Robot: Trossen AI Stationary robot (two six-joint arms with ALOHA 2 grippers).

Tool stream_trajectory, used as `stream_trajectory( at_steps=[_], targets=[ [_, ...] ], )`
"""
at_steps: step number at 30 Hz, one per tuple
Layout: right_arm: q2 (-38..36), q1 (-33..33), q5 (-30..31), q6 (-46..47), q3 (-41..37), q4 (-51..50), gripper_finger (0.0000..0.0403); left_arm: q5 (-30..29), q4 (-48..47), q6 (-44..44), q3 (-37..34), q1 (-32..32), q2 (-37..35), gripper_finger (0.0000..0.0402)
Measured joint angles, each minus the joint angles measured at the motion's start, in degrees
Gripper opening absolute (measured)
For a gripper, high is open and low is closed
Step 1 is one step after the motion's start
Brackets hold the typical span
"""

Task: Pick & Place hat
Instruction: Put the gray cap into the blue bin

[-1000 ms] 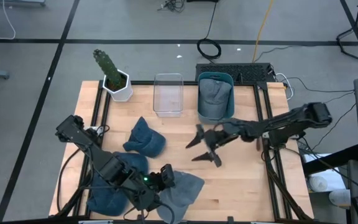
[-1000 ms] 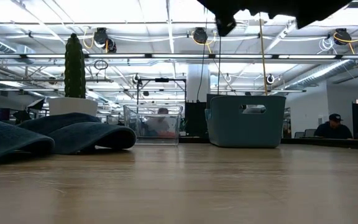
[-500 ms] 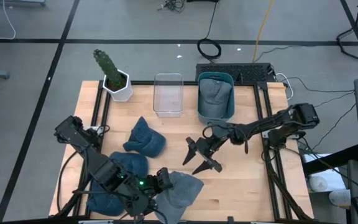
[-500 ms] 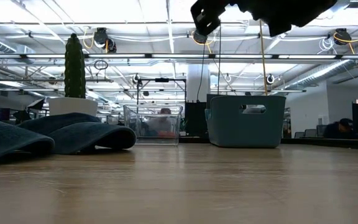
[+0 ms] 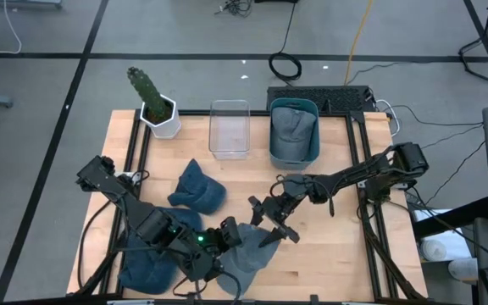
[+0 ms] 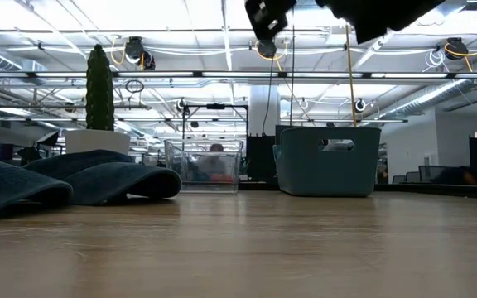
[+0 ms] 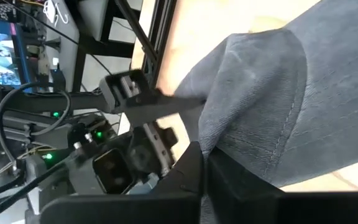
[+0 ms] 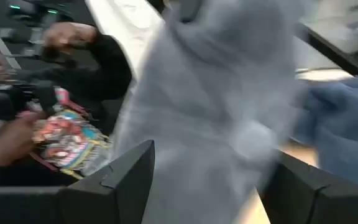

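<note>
A grey hat (image 5: 251,254) is held up above the table near its front edge, and also shows in the left wrist view (image 7: 278,87) and, blurred, in the right wrist view (image 8: 216,106). My left gripper (image 5: 226,236) is shut on its left edge. My right gripper (image 5: 266,223) is open and hangs above the table just right of the hat, its fingers (image 8: 120,177) standing wide before it. Two blue hats (image 5: 197,190) (image 5: 152,254) lie on the table's left half. Another hat lies in the teal bin (image 5: 293,152) at the back. My left gripper pinches an edge of the grey hat (image 7: 211,142) between its two fingers (image 7: 188,171), coming from the table's left side. One layer or several, I cannot tell. The hat's far part hangs clear of the table.
A clear container (image 5: 230,129) and a potted cactus (image 5: 152,103) stand along the far edge left of the bin. The wood between the hats and the right edge (image 5: 329,246) is bare. The low view shows the blue hats (image 6: 81,180) at the left and the bin (image 6: 328,160).
My right gripper has moved down and toward the table's near left, from the middle of the table to just beside the grey hat, and has stayed open. My left gripper has kept its hold on the hat.
</note>
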Motion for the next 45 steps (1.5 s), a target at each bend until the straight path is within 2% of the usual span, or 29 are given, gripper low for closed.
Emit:
stream_trajectory(
  at_steps=[6, 17, 24, 33, 39, 45],
  targets=[
    [3.0, 0.5, -5.0, 0.0, 2.6, -0.1, 0.0242, 0.6, 0.2, 0.7, 0.0, 1.7, 0.0, 0.0005],
    [1.1, 2.5, -12.5, 1.9, 2.9, 1.1, 0.0242, 3.0, -1.4, -1.3, 0.0, 2.9, 0.0, 0.0008],
    [-1.2, 4.9, -12.0, 1.3, 2.9, 0.3, 0.0242, 3.1, -1.5, -2.2, 0.0, 3.0, 0.0, 0.0005],
    [-1.8, 7.3, -1.7, 1.0, 3.2, -0.1, 0.0242, 3.2, -1.6, -4.0, 0.0, 3.8, 0.0, 0.0005],
    [-1.8, 8.8, 10.7, -0.6, 3.9, 0.3, 0.0242, 4.8, -2.5, -4.1, -0.1, 4.5, 0.0, 0.0013],
    [-1.8, 9.3, 11.8, -0.6, 3.9, 1.6, 0.0241, 5.1, -4.3, -5.8, -0.1, 4.8, 0.0, 0.0006]
  ],
)
